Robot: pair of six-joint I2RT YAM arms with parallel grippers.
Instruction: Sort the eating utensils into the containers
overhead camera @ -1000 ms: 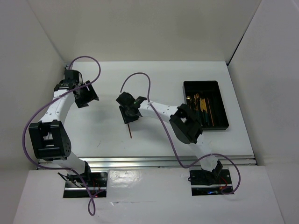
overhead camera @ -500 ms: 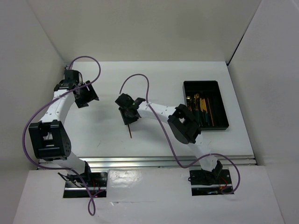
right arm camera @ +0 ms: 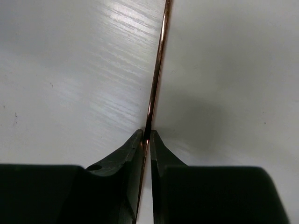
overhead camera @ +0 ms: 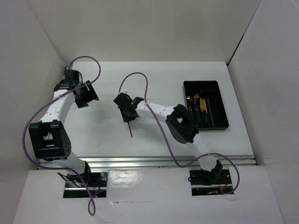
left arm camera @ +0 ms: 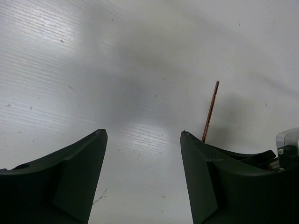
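One loose chopstick (right arm camera: 156, 79) out on the white tabletop (overhead camera: 107, 135): skinny, dead straight, glossy reddish-brown, nipped near its middle between the fingers of the right pincer (right arm camera: 148, 137). Sits mid-table, well apart from the black tray (overhead camera: 223, 105) over on the right, with gold-headed, dark-handled utensils (overhead camera: 198, 109) lying in its long slots. Left pincer (left arm camera: 142, 134) spread wide above bare tabletop, gripping nothing.

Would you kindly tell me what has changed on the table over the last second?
The right gripper closed its jaws onto the chopstick and now pinches it, having edged slightly left and away from the robot's base. The left gripper stayed open and still, and the chopstick and the tray did not visibly move.
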